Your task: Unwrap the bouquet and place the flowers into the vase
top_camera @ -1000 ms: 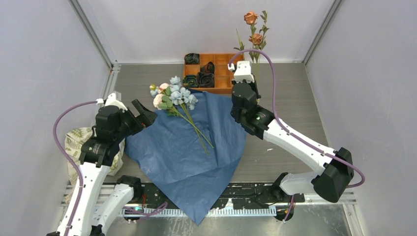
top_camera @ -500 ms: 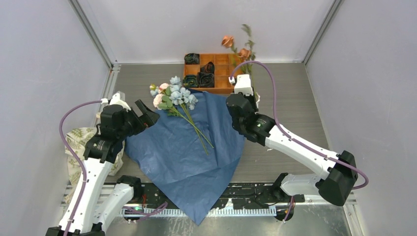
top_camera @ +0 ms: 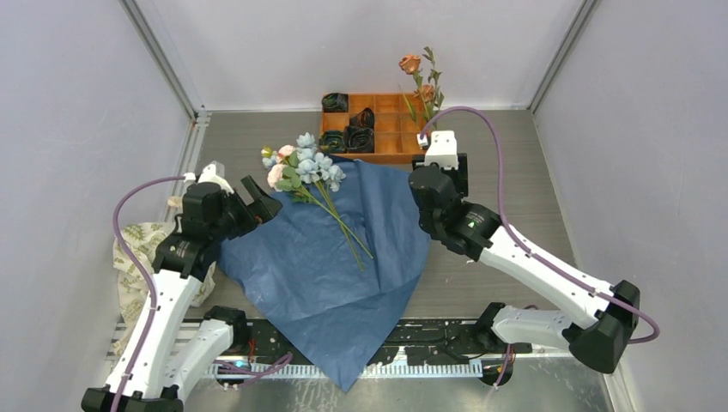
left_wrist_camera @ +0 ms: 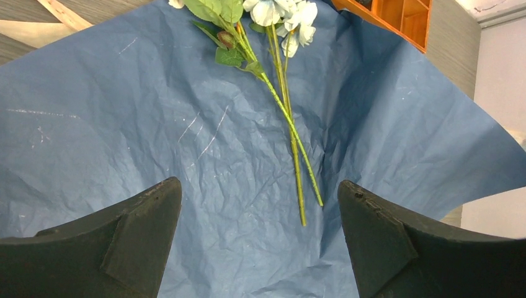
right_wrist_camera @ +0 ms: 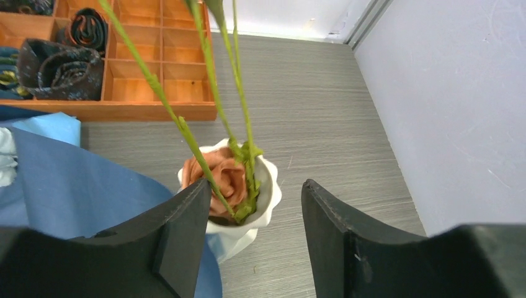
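Pale blue and pink flowers [top_camera: 300, 163] [left_wrist_camera: 273, 11] lie loose on the spread blue wrapping paper [top_camera: 326, 275] [left_wrist_camera: 186, 124], their thin green stems [left_wrist_camera: 291, 136] pointing toward me. My left gripper [top_camera: 256, 202] [left_wrist_camera: 259, 186] hovers open over the paper's left part, nothing between its fingers. Orange blooms [top_camera: 410, 63] on long stems stand in the white vase [right_wrist_camera: 268, 189], and one orange rose [right_wrist_camera: 223, 177] sits down inside its mouth. My right gripper [right_wrist_camera: 256, 181] is open just above the vase, the stems running past its left finger [right_wrist_camera: 186, 236]. In the top view the vase is hidden behind that gripper.
An orange compartment tray [top_camera: 391, 129] [right_wrist_camera: 155, 112] with dark rolled items stands at the back, close to the vase. A floral-print cloth bag [top_camera: 133, 249] lies under my left arm. A beige ribbon [left_wrist_camera: 62, 12] lies beside the paper. Walls close in on three sides.
My right gripper went from shut to open and let go of the orange flower stems, drawing back. The orange blooms swayed and now stand in the vase. My left arm crept down slightly.
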`<move>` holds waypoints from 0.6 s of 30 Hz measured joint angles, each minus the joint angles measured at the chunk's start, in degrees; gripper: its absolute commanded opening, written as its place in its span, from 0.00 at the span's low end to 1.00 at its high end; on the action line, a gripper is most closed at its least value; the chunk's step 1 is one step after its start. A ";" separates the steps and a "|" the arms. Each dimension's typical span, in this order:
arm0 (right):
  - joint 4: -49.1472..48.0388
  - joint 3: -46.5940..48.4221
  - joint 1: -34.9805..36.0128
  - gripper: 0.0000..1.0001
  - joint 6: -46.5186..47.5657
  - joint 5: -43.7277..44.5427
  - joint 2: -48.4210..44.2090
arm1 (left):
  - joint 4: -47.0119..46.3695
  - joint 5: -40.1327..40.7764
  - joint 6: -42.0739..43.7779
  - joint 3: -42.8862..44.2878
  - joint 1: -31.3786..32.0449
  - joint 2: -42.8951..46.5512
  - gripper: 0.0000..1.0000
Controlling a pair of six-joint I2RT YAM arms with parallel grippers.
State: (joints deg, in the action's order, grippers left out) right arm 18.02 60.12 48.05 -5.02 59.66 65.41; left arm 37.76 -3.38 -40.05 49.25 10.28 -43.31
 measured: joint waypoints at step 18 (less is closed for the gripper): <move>4.61 7.21 0.00 0.79 -4.94 -4.96 -12.68 | -4.92 -5.73 -0.50 -1.53 0.00 -8.61 0.96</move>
State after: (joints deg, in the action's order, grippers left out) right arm 22.63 67.33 48.05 -9.96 54.70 52.73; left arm 32.84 -9.10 -40.56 47.72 10.28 -51.92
